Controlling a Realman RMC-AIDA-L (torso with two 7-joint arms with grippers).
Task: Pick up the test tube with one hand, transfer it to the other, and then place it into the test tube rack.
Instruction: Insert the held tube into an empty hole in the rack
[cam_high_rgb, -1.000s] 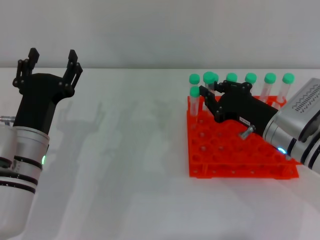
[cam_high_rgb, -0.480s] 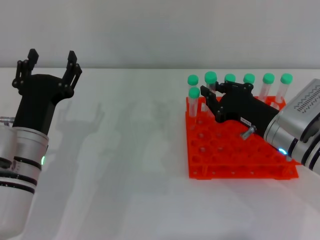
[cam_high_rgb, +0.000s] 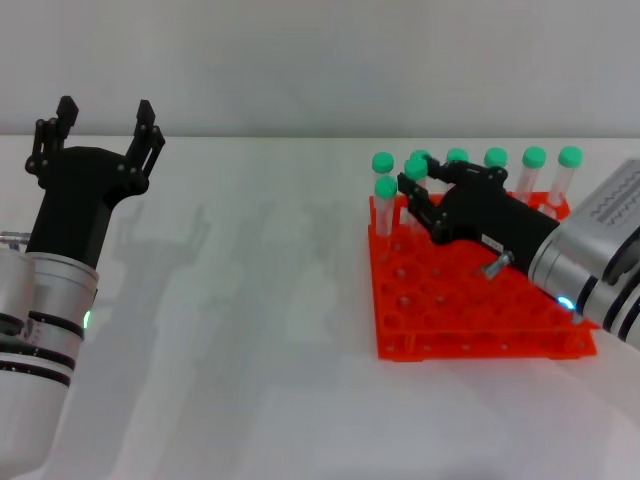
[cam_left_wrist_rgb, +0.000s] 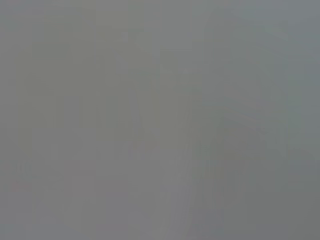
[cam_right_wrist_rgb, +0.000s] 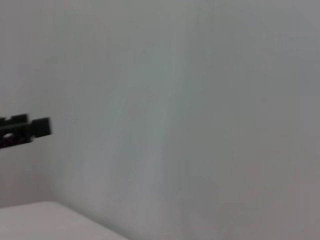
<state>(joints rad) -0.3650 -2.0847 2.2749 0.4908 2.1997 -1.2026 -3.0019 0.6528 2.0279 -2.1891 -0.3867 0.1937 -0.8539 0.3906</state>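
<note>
The orange test tube rack (cam_high_rgb: 470, 320) stands on the white table at the right. Several green-capped tubes stand in its back row and back left corner. My right gripper (cam_high_rgb: 420, 183) reaches low over the rack's back left part. Its fingers are closed on one test tube (cam_high_rgb: 415, 169) in front of the back row, which leans left. Its lower end is hidden behind the fingers. My left gripper (cam_high_rgb: 104, 110) is held up at the far left, open and empty, far from the rack.
Other green-capped tubes (cam_high_rgb: 496, 157) stand close behind my right gripper, and two tubes (cam_high_rgb: 385, 187) stand at the rack's left corner. A wide bare stretch of white table (cam_high_rgb: 260, 300) lies between the arms. A dark shape (cam_right_wrist_rgb: 25, 127) shows in the right wrist view.
The held tube's cap has moved down and left and now leans. The rack and its other tubes have shifted slightly left. The left arm has not moved.
</note>
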